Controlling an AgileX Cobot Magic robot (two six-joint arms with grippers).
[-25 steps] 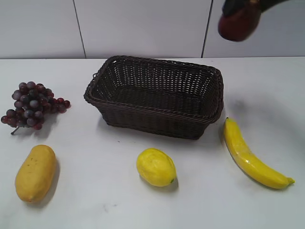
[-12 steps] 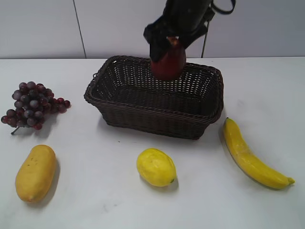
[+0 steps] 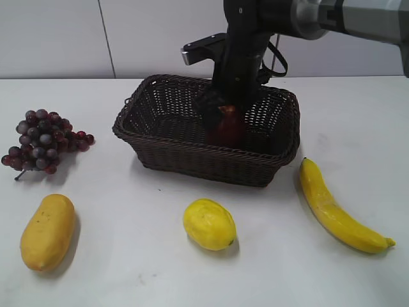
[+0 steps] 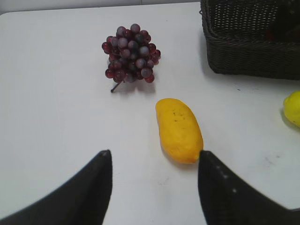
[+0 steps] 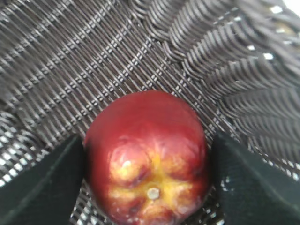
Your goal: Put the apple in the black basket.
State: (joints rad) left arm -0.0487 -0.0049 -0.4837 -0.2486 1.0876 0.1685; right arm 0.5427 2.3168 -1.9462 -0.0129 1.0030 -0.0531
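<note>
My right gripper (image 5: 147, 180) clasped the apple (image 5: 147, 161) at its widest sides, low inside the black basket (image 3: 160, 131); glossy, hard and round, it seemed liable to slip, while my left gripper (image 4: 154, 187) stood open.

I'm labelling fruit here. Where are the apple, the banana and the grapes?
apple (image 5: 147, 157): right wrist view, its red side.
banana (image 3: 332, 208): exterior view, mid-length.
grapes (image 4: 131, 54): left wrist view, bunch centre.

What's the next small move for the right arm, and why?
Probably open the right gripper and release. The apple sits between its fingers, below the rim of the black basket, with the woven floor close behind it in the wrist view. Whether it touches the floor is unclear, so the drop should be short.
</note>
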